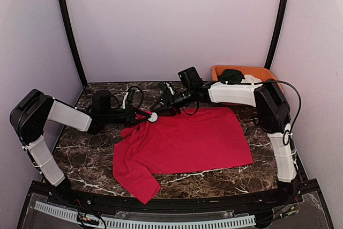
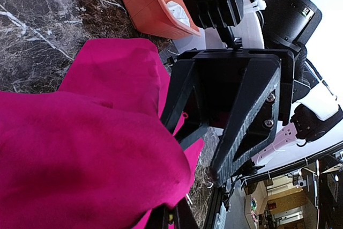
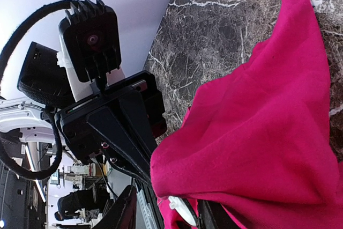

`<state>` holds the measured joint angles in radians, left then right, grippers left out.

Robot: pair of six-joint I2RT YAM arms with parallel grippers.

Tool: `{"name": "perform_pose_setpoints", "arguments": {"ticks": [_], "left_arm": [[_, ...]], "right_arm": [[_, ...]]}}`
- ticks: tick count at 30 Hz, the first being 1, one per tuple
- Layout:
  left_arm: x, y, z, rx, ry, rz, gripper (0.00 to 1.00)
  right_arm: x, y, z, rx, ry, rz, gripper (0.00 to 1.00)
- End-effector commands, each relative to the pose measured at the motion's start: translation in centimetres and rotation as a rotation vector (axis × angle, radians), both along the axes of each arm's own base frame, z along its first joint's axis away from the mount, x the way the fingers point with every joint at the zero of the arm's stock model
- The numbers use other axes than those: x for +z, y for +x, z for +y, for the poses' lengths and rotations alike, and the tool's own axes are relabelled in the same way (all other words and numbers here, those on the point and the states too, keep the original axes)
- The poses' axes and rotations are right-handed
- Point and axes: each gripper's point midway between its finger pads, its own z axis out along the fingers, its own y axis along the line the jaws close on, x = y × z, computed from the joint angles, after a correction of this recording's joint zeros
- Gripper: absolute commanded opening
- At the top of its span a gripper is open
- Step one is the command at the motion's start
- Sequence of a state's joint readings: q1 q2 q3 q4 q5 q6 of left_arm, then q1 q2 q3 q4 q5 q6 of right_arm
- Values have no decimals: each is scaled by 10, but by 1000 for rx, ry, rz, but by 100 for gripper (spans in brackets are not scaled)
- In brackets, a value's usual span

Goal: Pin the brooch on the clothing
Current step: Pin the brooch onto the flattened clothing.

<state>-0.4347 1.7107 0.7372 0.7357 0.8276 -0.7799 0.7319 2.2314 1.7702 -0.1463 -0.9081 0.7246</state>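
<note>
The red T-shirt [image 1: 187,138] lies spread on the dark marble table, with its far left corner lifted. My left gripper [image 1: 142,115] is shut on that raised fold, and the cloth [image 2: 80,148] drapes over its fingers. My right gripper [image 1: 159,109] faces it from the right and is part open around the white round brooch [image 1: 153,116]. In the right wrist view the brooch [image 3: 183,211] sits between my fingers, just under the red fold [image 3: 257,122]. A thin metal tip [image 2: 187,199] shows at the fold's edge. The two grippers are almost touching.
An orange tray [image 1: 220,70] stands at the back right with a dark green garment [image 1: 231,75] and a white one [image 1: 251,79] in it. It also shows in the left wrist view [image 2: 144,4]. Purple walls enclose the table on three sides.
</note>
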Motion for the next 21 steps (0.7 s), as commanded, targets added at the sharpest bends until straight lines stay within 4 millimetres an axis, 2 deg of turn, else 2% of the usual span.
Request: {"name": "perform_pose_setpoints", "arguments": {"ticks": [1, 4, 13, 16, 19, 21], "left_arm": [[8, -4, -2, -18, -25, -23, 1], [7, -5, -2, -19, -29, -17, 1], [6, -4, -2, -17, -29, -10, 1], [6, -4, -2, -17, -29, -9, 1], [5, -4, -2, -17, -28, -8, 1], [5, -4, -2, -18, -28, -7, 1]], "right_arm": [[-11, -3, 7, 8, -39, -25, 35], [-12, -4, 7, 12, -44, -26, 31], [-10, -10, 10, 37, -53, -46, 33], [-10, -9, 10, 33, -62, -54, 29], [-9, -9, 10, 38, -62, -54, 19], [-10, -9, 11, 40, -62, -53, 16]]}}
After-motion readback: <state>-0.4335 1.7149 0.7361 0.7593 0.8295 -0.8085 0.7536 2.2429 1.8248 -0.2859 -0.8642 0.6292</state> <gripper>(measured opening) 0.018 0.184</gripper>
